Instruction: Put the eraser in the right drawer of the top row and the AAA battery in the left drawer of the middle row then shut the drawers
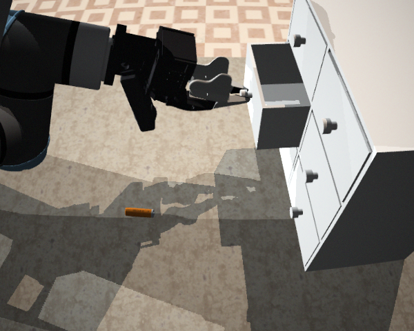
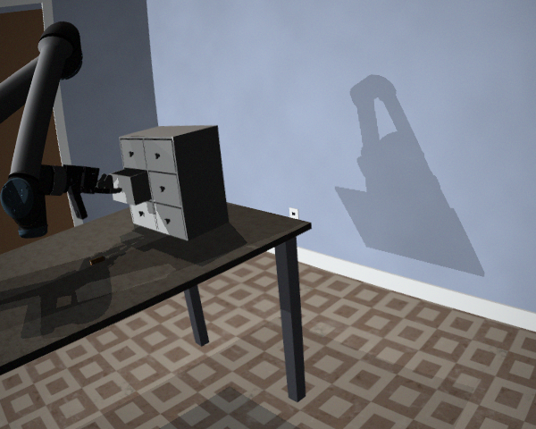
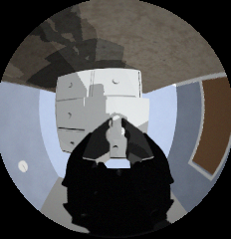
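On your worktop [image 1: 185,142] [image 2: 166,258] [image 3: 160,45], the battery [image 1: 139,212] [image 2: 96,260] lies before the upright chest [image 1: 363,214] [image 2: 198,184] [image 3: 76,105], whose left middle-row drawer [image 1: 282,126] [image 2: 124,188] [image 3: 127,107] juts out towards your tool [image 1: 248,94] [image 2: 120,189] [image 3: 116,119].

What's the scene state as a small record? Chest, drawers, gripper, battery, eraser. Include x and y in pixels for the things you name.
chest: upright on table [image 1: 185,292] [image 2: 240,226] [image 3: 170,40]; chest [image 1: 371,214] [image 2: 198,184] [image 3: 76,90]
open_drawer: middle-row left drawer [image 1: 282,126] [image 2: 139,189] [image 3: 130,107], pulled partway out
other_drawers: five, all look shut
gripper: gripper [image 1: 246,94] [image 2: 120,189] [image 3: 116,119], shut on the open drawer's knob [image 1: 245,93] [image 3: 115,119]
battery: orange AAA battery [image 1: 139,212] [image 2: 96,260], on its side on the table, in front of the chest
eraser: not visible
drawer_contents: cannot tell
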You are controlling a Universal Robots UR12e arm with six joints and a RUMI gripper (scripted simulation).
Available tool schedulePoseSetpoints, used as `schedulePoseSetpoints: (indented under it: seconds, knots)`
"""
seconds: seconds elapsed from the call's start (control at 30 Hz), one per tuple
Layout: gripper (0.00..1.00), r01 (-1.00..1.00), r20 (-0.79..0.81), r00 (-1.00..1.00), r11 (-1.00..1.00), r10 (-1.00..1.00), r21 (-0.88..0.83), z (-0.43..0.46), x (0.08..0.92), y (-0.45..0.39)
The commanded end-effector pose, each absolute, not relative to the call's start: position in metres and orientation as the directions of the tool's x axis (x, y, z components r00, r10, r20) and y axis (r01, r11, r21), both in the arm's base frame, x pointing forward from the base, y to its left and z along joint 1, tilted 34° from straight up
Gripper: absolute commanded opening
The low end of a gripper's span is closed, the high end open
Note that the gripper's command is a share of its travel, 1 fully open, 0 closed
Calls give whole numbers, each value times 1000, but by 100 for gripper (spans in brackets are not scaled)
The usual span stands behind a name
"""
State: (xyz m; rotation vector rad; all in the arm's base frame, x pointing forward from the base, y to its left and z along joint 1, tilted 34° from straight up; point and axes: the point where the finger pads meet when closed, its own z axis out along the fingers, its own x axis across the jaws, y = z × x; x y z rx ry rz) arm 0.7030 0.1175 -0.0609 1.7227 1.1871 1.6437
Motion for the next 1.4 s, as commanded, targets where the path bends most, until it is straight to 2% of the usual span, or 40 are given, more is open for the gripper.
schedulePoseSetpoints:
  seconds: [0.0,1.37]
  knots:
    - [7,256,547,-98,-510,831,821,-60,705,118]
    - [7,255,546,-100,-509,832,822,-59,710,118]
